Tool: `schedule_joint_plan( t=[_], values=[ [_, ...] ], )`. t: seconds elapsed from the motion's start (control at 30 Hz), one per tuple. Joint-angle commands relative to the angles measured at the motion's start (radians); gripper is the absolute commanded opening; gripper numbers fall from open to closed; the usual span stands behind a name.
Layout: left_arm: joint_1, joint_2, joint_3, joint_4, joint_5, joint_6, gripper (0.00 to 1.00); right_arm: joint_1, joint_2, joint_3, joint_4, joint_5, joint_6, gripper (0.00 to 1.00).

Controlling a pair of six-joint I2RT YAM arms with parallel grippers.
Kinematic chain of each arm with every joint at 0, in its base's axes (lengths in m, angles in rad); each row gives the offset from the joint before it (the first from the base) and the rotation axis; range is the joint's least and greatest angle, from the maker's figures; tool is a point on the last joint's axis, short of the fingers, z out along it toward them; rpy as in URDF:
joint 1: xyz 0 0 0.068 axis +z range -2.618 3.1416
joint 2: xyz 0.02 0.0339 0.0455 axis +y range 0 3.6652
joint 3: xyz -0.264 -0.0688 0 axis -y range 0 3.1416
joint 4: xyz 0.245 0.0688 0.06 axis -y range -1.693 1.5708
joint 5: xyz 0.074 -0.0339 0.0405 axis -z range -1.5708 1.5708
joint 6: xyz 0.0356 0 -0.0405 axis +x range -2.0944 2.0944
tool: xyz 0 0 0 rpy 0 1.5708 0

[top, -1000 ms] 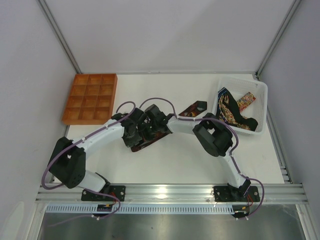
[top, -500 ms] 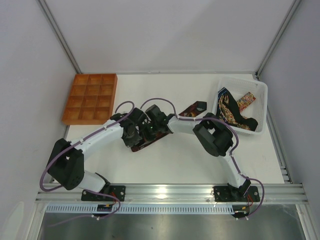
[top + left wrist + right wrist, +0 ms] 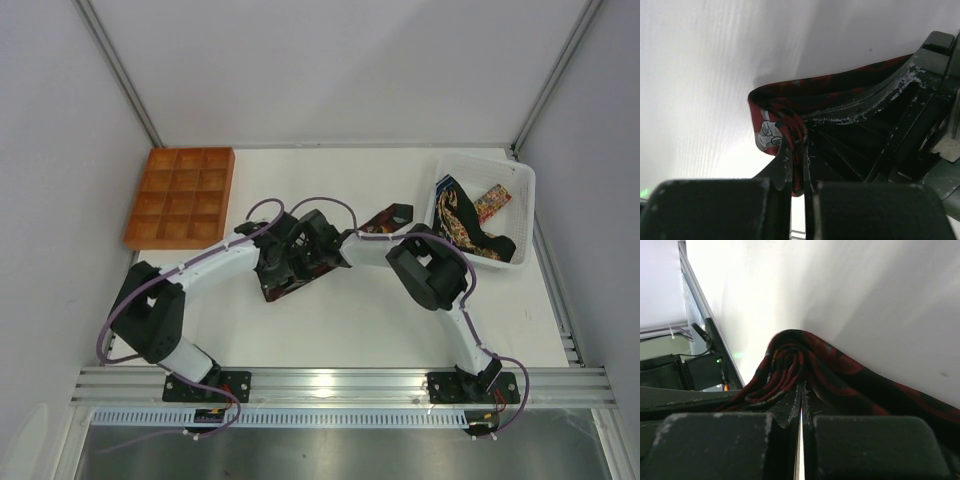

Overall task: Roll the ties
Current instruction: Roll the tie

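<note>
I have the tie (image 3: pixel 388 217) lying on a slant across the middle of the table (image 3: pixel 350 320). Its pointed free end is up toward the basket (image 3: pixel 522 180), and its other end is bunched into the start of a roll down at the near left, under both wrists. The long axis therefore runs from the roll out to the far right. As I judge it, the roll has to travel along that line.

Both arms are at the roll end and meet it from opposite sides. The left fingers (image 3: pixel 783 164) are together, clamped on a fold of the tie. Red cloth with a pale print bulges out just left of the tips, and the rest of the strip runs off to the right behind the other arm's hardware. The right fingers (image 3: pixel 789 407) are pressed almost shut, with only a bright slit between them. Layered red-and-black cloth is mounded right at their tips and looks nipped there.

Neither arm is nearer the roll, since both are on it. The unrolled length lies on the right arm's side and passes under that arm, so the right wrist sits over the path the roll needs. From above I cannot see how many turns the roll has.

More ties (image 3: pixel 462 222) are heaped in the basket, well apart from this one.
</note>
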Motion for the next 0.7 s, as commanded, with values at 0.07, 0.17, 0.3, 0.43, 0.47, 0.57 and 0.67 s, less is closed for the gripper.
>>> schedule_joint_plan(
  t=[0.07, 0.17, 0.3, 0.43, 0.47, 0.57, 0.67],
  values=[
    [-0.012, 0.089, 0.058, 0.105, 0.034, 0.031, 0.0, -0.018, -0.041, -0.026, 0.035, 0.009, 0.006, 0.0],
    [-0.014, 0.118, 0.072, 0.097, 0.036, 0.031, 0.01, -0.019, -0.052, -0.04, -0.011, 0.047, 0.006, 0.0],
    [-0.015, 0.126, 0.075, 0.09, 0.026, 0.024, 0.0, -0.034, -0.095, -0.061, -0.062, 0.126, -0.045, 0.0],
    [-0.015, 0.137, 0.076, 0.096, 0.019, 0.024, 0.0, -0.09, -0.125, -0.109, -0.045, 0.107, -0.042, 0.0],
    [-0.014, 0.14, 0.078, 0.099, 0.014, 0.023, 0.0, -0.102, -0.131, -0.115, -0.044, 0.106, -0.043, 0.0],
    [-0.015, 0.163, 0.084, 0.108, 0.013, 0.032, 0.01, -0.143, -0.148, -0.123, -0.057, 0.103, -0.062, 0.0],
    [-0.014, 0.177, 0.087, 0.131, 0.014, 0.049, 0.0, -0.169, -0.138, -0.119, -0.068, 0.1, -0.077, 0.0]
  ],
)
